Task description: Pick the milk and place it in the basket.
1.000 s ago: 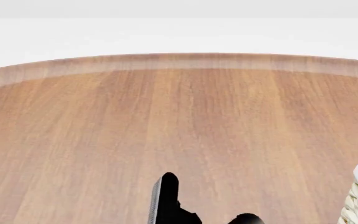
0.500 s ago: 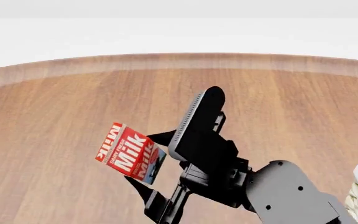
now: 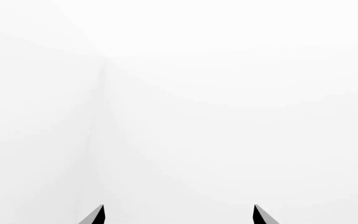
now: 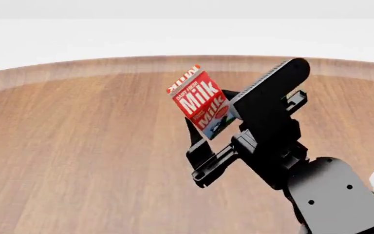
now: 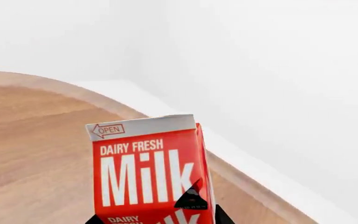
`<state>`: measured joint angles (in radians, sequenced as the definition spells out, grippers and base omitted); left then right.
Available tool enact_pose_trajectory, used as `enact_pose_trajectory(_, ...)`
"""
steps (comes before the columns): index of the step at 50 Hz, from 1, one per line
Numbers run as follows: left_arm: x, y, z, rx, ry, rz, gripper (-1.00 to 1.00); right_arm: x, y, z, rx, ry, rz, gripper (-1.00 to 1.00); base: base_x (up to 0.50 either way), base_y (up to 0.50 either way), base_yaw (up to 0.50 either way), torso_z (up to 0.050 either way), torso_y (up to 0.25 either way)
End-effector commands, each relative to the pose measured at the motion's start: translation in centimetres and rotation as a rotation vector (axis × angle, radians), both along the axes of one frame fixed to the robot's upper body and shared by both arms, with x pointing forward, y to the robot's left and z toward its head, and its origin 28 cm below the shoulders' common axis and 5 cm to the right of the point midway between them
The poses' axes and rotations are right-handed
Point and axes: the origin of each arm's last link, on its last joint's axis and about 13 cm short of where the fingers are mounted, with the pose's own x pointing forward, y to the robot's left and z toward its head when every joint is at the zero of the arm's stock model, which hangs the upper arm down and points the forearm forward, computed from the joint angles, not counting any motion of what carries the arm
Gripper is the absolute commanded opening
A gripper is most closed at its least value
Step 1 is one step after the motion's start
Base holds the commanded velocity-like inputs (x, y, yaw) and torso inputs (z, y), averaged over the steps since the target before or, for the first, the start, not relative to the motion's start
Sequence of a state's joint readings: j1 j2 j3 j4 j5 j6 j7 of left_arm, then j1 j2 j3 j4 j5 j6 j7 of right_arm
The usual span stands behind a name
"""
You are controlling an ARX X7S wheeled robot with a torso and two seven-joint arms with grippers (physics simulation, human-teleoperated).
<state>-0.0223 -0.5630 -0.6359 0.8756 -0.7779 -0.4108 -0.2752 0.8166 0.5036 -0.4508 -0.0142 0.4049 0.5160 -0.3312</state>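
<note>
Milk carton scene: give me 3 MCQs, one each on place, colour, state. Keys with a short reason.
1. Where is the milk?
A. lying on the table
B. held in the air over the table
C. inside the basket

2. What colour is the carton's printed front in the right wrist view?
A. red with white lettering
B. orange-yellow
C. plain green

3. What is the right gripper doing?
A. open and empty
B. shut on the milk
C. out of view

Answers:
1 B: the head view shows the carton tilted, raised above the wood.
2 A: white "Milk" and "DAIRY FRESH" on red.
3 B: black fingers flank the carton and carry it.
</note>
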Motion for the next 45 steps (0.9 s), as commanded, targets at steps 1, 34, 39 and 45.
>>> enact_pose_trajectory(1,-0.1,0.3,-0.2,0.008,-0.011,0.02,1.0,-0.1,-1.9,1.1,0.115,-0.079,-0.222,-1.0,0.0,0.0,0.0,0.0,0.0)
enact_pose_trajectory(34,-0.1,0.3,-0.1,0.006,-0.011,0.02,1.0,-1.0,-5.1,-1.3,0.23,-0.102,-0.637,-1.0,0.0,0.0,0.0,0.0,0.002)
enact_pose_trajectory(39,-0.1,0.3,-0.2,0.005,-0.009,0.021,1.0,-0.2,-4.3,-2.7,0.233,-0.07,-0.585,-1.0,0.0,0.0,0.0,0.0,0.002)
enact_pose_trajectory(45,-0.1,0.3,-0.2,0.005,-0.009,0.021,1.0,-0.2,-4.3,-2.7,0.233,-0.07,-0.585,-1.0,0.0,0.0,0.0,0.0,0.002)
